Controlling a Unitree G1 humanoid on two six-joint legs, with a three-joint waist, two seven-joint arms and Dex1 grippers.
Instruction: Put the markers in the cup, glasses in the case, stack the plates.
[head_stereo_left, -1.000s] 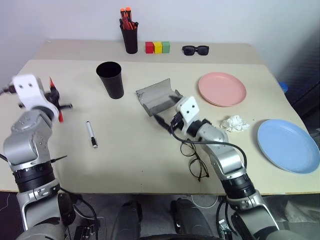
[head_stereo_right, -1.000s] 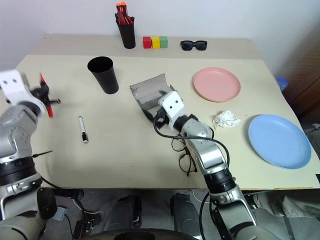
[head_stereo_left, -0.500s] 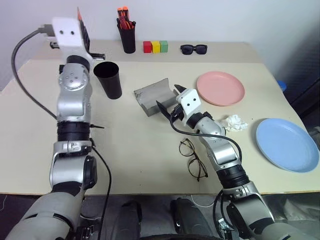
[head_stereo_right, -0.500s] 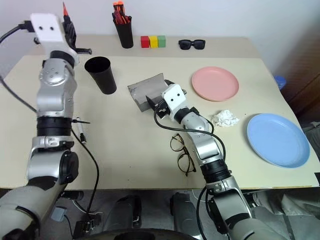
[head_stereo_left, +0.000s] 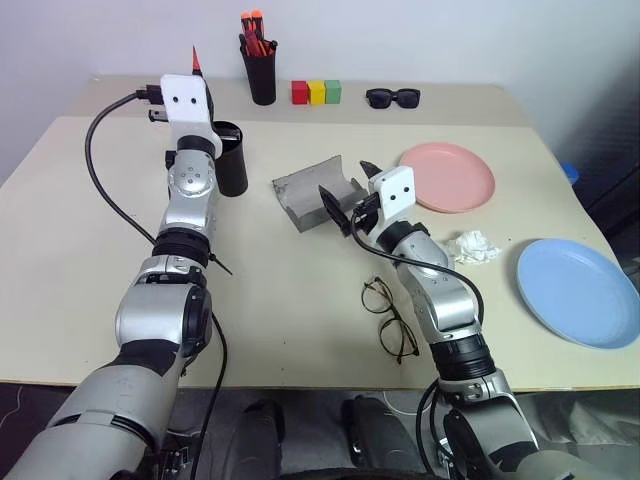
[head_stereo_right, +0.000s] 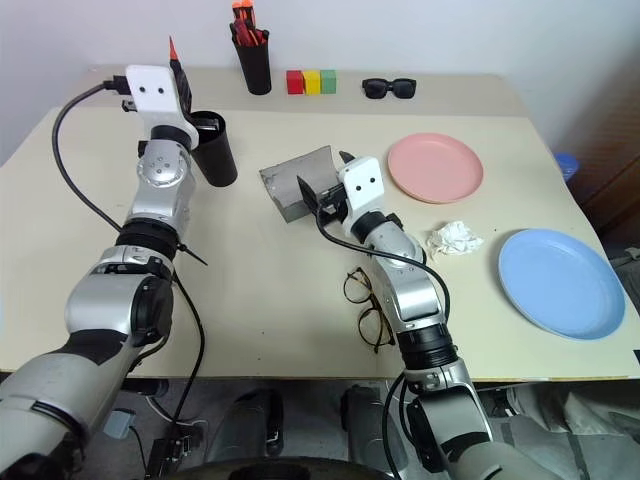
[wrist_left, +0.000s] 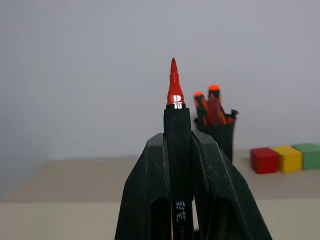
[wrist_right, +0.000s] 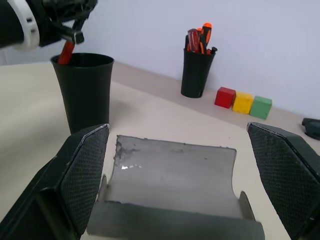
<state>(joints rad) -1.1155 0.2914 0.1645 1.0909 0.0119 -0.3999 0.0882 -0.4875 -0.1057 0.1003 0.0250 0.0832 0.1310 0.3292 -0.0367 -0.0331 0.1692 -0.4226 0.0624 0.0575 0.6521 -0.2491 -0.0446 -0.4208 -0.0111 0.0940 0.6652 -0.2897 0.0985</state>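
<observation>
silver-grey jointed arms, white wrist blocks, black cables

The left gripper holds a red-tipped marker upright above the black cup near the table's far left; the right gripper stands open at the grey case, mid-table.

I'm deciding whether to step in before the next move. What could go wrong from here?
The left gripper clamps the red-tipped marker over the black cup; released off-centre, it may hit the rim and tip the cup. The right gripper stands open at the open grey case, so a push could slide it. The glasses lie beside the right forearm, which might sweep them.
</observation>
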